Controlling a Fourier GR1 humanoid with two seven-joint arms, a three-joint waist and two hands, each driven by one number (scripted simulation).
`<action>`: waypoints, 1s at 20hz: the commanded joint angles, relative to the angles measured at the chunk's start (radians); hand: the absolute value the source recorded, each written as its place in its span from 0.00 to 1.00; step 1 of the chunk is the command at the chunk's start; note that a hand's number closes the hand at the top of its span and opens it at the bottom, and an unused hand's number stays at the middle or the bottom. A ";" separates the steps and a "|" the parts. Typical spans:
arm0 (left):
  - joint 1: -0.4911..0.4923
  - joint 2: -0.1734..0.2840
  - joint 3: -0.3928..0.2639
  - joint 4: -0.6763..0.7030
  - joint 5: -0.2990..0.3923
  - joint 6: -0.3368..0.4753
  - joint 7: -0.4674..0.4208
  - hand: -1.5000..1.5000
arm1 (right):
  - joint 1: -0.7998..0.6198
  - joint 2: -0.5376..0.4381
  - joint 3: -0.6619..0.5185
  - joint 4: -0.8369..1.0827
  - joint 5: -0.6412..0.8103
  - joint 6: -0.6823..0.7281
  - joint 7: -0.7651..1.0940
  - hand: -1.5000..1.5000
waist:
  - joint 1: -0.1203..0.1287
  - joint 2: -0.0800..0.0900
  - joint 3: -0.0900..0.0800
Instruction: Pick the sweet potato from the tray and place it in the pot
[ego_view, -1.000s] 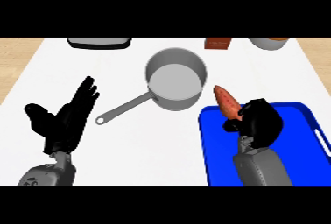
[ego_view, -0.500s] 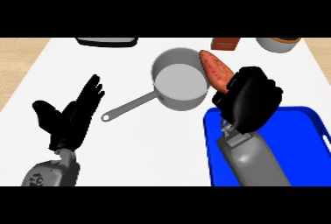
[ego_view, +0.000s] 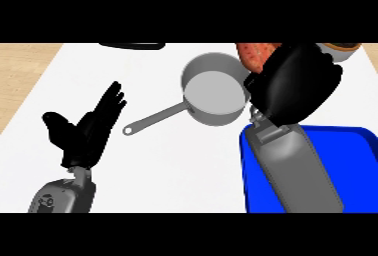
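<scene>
Left black hand (ego_view: 81, 132) is resting with straight fingers over the white surface (ego_view: 177, 165), left of the grey long-handled metal pot (ego_view: 214, 90). Right black hand (ego_view: 295, 85) is carrying the reddish-orange sweet potato (ego_view: 255, 55), fingers wrapped around it, just right of the pot's rim, above the blue plastic tray (ego_view: 362, 170), likely lining up for the drop.

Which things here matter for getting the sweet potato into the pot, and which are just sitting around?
Job: sweet potato, held in the right hand; pot; blue tray.

Lying about: dark object at the counter's far edge; container at the far right; left hand, resting open.
</scene>
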 joint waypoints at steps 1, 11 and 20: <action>-0.024 -0.025 -0.024 0.008 -0.013 0.011 0.000 0.50 | -0.109 0.009 -0.059 0.053 0.012 0.113 0.243 1.00 | 0.009 0.013 0.003; -0.041 -0.017 -0.015 0.028 -0.006 -0.004 -0.011 0.50 | -0.203 0.009 -0.204 0.213 -0.041 0.121 0.243 1.00 | 0.042 0.029 0.005; -0.067 -0.030 -0.019 0.032 0.000 -0.006 -0.017 0.50 | -0.171 0.009 -0.392 0.209 -0.198 -0.123 0.244 0.00 | 0.059 0.036 0.010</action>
